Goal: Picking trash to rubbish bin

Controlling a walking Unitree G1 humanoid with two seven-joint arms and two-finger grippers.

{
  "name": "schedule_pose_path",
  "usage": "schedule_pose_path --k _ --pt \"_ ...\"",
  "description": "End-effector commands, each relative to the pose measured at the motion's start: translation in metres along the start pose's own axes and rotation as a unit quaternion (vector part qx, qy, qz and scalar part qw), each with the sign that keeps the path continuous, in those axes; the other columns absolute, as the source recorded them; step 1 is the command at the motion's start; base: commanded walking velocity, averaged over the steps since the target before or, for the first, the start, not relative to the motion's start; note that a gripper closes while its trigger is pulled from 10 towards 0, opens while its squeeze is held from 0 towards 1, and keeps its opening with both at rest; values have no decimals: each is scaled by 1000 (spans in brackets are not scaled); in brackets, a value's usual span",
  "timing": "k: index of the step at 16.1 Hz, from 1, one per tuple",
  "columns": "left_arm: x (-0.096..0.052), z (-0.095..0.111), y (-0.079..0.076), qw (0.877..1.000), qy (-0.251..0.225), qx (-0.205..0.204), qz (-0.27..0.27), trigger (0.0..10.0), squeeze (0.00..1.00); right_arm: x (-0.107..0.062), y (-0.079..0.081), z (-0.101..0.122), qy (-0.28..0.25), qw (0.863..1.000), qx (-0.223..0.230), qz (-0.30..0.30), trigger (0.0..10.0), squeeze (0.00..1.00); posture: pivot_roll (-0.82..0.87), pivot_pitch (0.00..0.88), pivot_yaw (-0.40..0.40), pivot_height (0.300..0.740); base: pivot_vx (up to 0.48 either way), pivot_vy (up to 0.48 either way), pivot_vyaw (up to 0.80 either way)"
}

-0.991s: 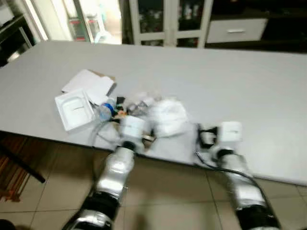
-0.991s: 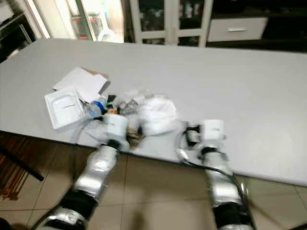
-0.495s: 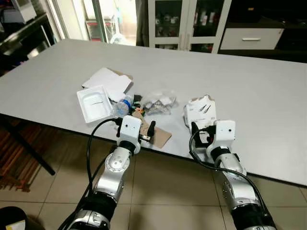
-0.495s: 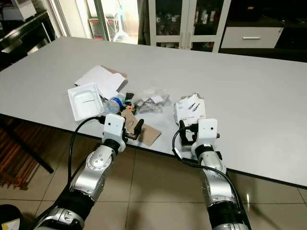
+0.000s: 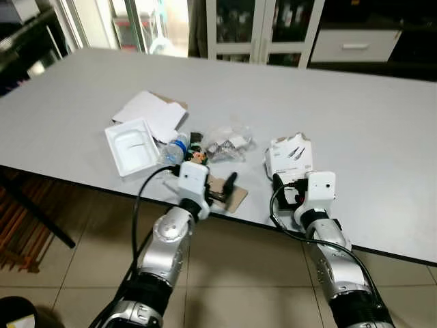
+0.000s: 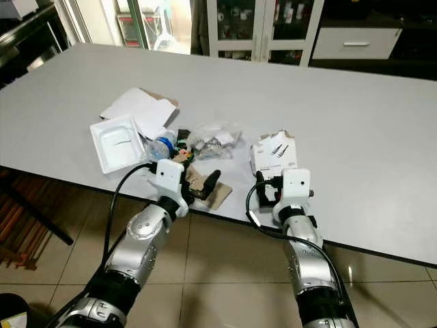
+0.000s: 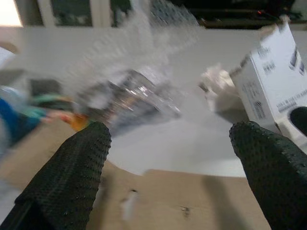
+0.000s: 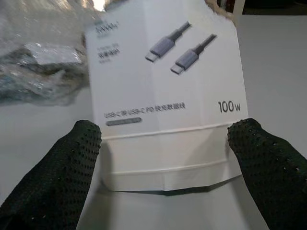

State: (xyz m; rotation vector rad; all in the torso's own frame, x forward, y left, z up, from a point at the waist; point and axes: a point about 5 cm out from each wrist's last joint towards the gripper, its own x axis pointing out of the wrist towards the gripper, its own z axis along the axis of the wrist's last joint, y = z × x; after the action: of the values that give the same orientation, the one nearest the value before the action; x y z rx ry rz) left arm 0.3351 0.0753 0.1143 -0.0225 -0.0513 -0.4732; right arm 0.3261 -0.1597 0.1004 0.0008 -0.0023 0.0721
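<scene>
Right pincer (image 8: 163, 179) spread apart around the cable box (image 8: 165, 81); left pincer (image 7: 175, 177) spread over cardboard (image 7: 158, 203), apparently not touching.

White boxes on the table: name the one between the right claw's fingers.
The white USB-cable box, printed with two plugs; the open white tray lies beside the left arm.

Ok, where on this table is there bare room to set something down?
The grey table is bare beyond and right of the white cable box. It is crowded from the white plastic tray past the crumpled clear wrapper to that box.
</scene>
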Motion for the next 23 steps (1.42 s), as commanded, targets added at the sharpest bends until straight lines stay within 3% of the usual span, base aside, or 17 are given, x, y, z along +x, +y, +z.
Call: schedule_pose_path --k 1,5,8,12,16,19,23 --pt "0 -4 -2 1000 15 6 -12 10000 0 -1 -4 -1 2 1000 1 -9 10000 0 -82 105 52 740 0 0 0" --pt "-4 -10 -1 1000 26 1 -15 10000 0 -1 -5 -1 3 1000 0 -11 10000 0 -76 104 52 740 0 0 0" --pt "-4 -7 -2 1000 21 0 -22 10000 0 0 -14 2 -5 999 -5 -36 10000 0 -76 102 52 740 0 0 0" --pt "1 4 -13 998 5 -5 -69 10000 0 1 -27 6 -7 998 4 -60 10000 0 -78 96 54 740 0 0 0" --pt "1 -2 -18 996 23 -3 -86 10000 0 1 -29 5 6 1000 11 -14 10000 0 -86 90 55 740 0 0 0" --pt "2 -7 -19 995 36 -1 -95 10000 0 -3 -19 0 25 997 32 62 10000 0 -96 86 60 740 0 0 0" --pt "6 -10 -18 994 42 -23 -101 10000 0 -6 -15 -1 29 995 43 89 10000 0 -105 82 60 740 0 0 0"
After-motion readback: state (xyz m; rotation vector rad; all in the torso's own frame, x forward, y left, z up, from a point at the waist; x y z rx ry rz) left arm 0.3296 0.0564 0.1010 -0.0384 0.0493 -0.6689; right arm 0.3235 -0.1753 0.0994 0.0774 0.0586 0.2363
